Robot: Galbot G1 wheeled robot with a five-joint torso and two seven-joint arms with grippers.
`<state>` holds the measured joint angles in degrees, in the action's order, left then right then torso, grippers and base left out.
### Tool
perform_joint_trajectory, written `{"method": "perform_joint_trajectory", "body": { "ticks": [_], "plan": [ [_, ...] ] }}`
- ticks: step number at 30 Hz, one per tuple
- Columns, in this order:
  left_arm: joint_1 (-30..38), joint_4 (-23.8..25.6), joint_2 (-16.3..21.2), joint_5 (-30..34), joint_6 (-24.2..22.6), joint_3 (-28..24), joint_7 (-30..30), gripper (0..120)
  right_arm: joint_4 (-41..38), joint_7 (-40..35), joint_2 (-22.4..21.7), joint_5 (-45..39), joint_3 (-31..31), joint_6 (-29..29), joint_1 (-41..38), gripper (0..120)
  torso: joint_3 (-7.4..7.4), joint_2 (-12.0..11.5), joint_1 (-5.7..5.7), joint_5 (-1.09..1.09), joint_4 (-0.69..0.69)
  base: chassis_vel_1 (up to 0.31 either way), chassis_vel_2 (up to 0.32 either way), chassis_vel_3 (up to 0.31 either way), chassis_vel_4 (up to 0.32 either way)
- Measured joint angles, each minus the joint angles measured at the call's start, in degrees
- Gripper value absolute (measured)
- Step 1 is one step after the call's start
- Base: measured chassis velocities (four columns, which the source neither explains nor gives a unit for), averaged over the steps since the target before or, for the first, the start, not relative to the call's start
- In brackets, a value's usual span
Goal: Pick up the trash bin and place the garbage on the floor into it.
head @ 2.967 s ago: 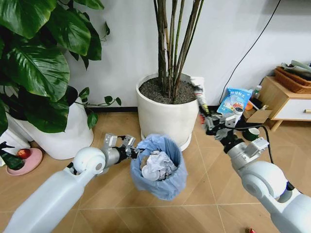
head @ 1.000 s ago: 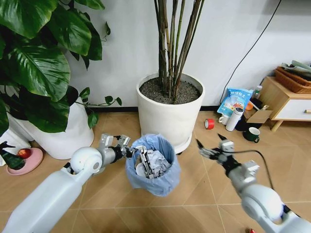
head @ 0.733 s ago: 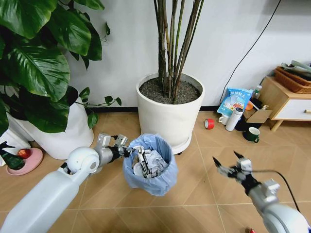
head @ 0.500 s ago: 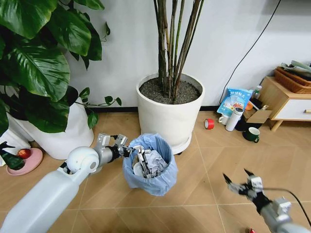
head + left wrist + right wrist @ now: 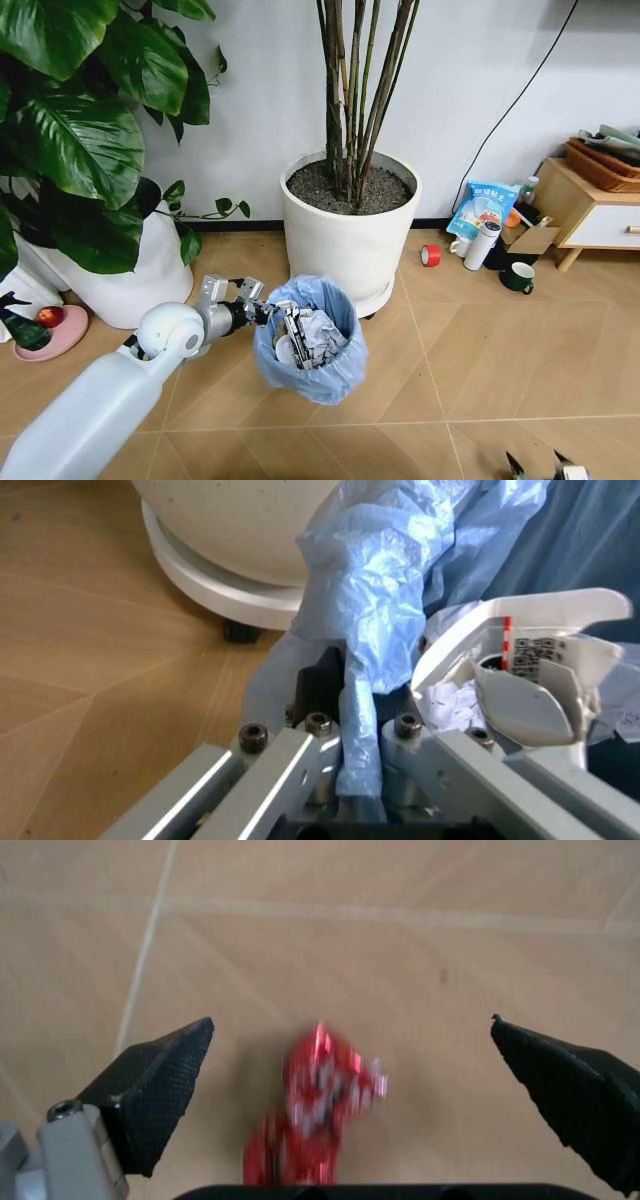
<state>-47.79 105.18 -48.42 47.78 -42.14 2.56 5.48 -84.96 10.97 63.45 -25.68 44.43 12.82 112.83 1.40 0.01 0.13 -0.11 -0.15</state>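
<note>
near the middle of the floor (image 5: 470, 330), just in front of the big white plant pot (image 5: 345, 235), my left claw (image 5: 262, 312) was clamped on the rim and blue liner of the trash bin (image 5: 310, 340), holding it beside the pot. inside the bin i could see crumpled white paper and a crushed packet. my left wrist view showed the liner (image 5: 365, 652) pinched between my fingers (image 5: 290, 761), so the grip was mostly on thin plastic.

my right claw (image 5: 540, 468) was low at the bottom edge of my head view, spread wide apart and empty. straight below it, between the two fingertips (image 5: 160, 1080), lay a small red scrap (image 5: 315, 1110) on the floor, not yet touched.

what worried me: the scrap was small and crumpled on the boards, so my tips could close on the floor and skid over it, or flick it away. i was also reaching far down at the limit of what my head could see, so lining up depended on the wrist view. on the left, the liner could slip or tear under the bin's weight and tip the load out.

against three seconds earlier, my right claw had dropped from high beside the pot, where it held a wrapper stick, down to the floor; the stick now lay in the bin, and the bin had shifted slightly left.
</note>
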Motion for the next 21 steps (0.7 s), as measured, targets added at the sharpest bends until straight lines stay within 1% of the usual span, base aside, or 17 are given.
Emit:
{"method": "perform_joint_trajectory", "body": {
  "ticks": [7,19,20,21],
  "plan": [
    [0.2,0.7,-0.3,-0.2,0.0,-0.7,-0.3,0,3.9,0.3,2.5,0.0,-1.9,1.1,-2.0,100,0.0,0.0,0.0,0.02,0.0,0.0,0.0,0.0,0.0],
    [-0.3,1.7,0.0,-0.1,0.0,-0.7,-0.3,0,5.9,-0.6,3.7,-1.3,-1.7,1.1,-3.2,100,0.0,0.0,0.0,-0.01,0.01,0.0,0.0,0.0,0.0],
    [-0.3,1.8,-0.1,-0.1,0.0,-0.7,-0.4,0,5.9,-0.6,4.1,-1.3,-1.9,1.1,-3.3,98,0.0,0.0,0.01,-0.01,0.0,0.0,0.0,0.0,0.0],
    [-0.3,1.8,-0.1,-0.1,0.0,-0.7,-0.4,0,5.9,-0.6,4.6,-1.3,-2.1,1.1,-3.5,94,0.0,0.0,0.01,-0.01,0.0,0.0,0.0,0.0,0.0]
  ]
}}
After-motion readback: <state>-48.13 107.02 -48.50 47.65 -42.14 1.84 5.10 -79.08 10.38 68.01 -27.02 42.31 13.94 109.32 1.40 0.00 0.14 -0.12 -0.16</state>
